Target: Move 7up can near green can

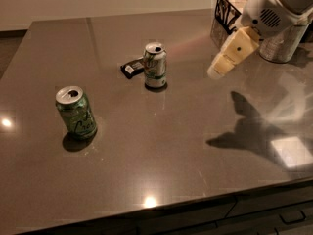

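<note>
One upright 7up can (155, 66), probably light, thin-walled and slick; hold it mid-body. The gripper (220, 67) hangs to its right, empty and fully open.

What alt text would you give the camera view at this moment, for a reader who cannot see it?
The robot's gripper hangs above a dark table toward the view's right, apart from both cans. The 7up can stands upright mid-table beside a small black object; the green can stands upright nearer the front left.
</note>
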